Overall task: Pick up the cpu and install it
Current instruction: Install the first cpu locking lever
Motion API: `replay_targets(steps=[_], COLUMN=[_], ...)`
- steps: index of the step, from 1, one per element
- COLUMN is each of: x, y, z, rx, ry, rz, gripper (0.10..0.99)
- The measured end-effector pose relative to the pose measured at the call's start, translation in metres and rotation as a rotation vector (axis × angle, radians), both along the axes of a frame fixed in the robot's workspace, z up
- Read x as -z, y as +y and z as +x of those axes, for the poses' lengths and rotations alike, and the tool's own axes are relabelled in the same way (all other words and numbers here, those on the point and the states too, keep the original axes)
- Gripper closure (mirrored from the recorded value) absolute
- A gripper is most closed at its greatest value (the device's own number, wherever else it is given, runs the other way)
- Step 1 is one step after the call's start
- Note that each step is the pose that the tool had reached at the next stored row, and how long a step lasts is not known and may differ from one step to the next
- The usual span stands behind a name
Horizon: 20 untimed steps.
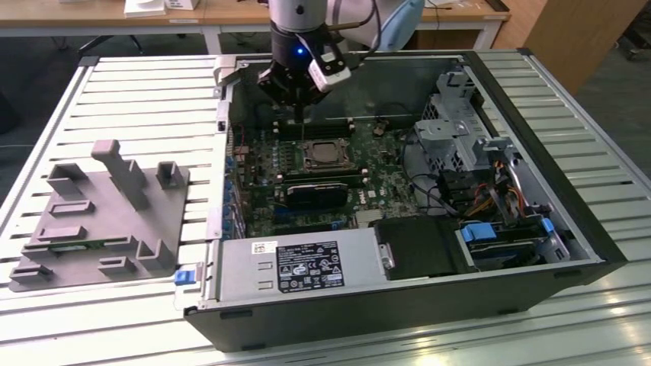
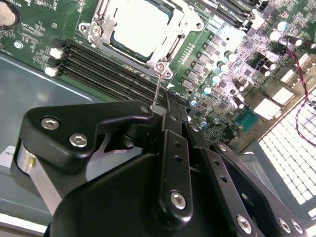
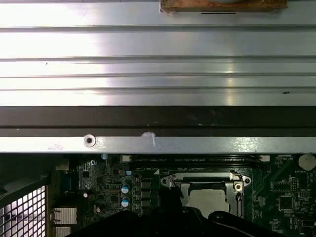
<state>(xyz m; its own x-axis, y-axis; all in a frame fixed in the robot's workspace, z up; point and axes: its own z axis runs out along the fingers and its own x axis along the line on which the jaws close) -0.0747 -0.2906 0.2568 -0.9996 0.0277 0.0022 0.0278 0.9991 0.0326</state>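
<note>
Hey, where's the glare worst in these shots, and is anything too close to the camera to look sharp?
In the first wrist view, the slatted table flares almost white. In the second wrist view, the cpu in its socket washes out pale, and the black gripper looms close and soft. In the exterior view, light is even, with mild sheen on the table's slats.

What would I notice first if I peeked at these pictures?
Probably the big open computer case lying on the slatted table, with its green motherboard showing. The robot's black pincer hangs over the board near the case's far wall, just above the shiny silver cpu sitting in its metal-framed socket. On the exterior view's left rests a grey plastic block with upright posts.
</note>
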Motion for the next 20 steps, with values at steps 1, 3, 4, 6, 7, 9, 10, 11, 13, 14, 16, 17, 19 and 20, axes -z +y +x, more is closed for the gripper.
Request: replay_targets(steps=[1, 3, 4, 6, 7, 9, 10, 11, 13, 14, 16, 17, 19, 20], x=[0.0, 0.0001, 0.0001, 0.0002, 0.0003, 0.0005, 0.0006, 0.0008, 0.0014, 0.0016, 0.0019, 0.002, 0.0029, 0.0032], y=[0.0, 0.0, 0.0, 0.0, 0.0001, 0.0, 0.0001, 0.0001, 0.0, -0.0001, -0.0004, -0.0009, -0.0013, -0.0013], z=[0.0004, 0.001, 0.0013, 0.0021, 0.0028, 0.0045, 0.0054, 0.0066, 0.0083, 0.0087, 0.0094, 0.0096, 0.0099, 0.0102], rx=[0.0, 0.0, 0.0, 0.0, 0.0, 0.0, 0.0, 0.0, 0.0, 0.0, 0.0, 0.0, 0.0, 0.0], ry=[0.0001, 0.0, 0.0, 0.0001, 0.0001, 0.0, 0.0, 0.0, -0.0001, 0.0001, -0.0002, 0.0001, -0.0002, -0.0001], rz=[0.0, 0.0, 0.0, 0.0, 0.0, 0.0, 0.0, 0.0, 0.0, 0.007, 0.043, 0.063, 0.078, 0.078], gripper=[0.98, 0.98, 0.98, 0.98, 0.98, 0.98, 0.98, 0.98, 0.98, 0.98, 0.98, 0.98, 0.98, 0.98])
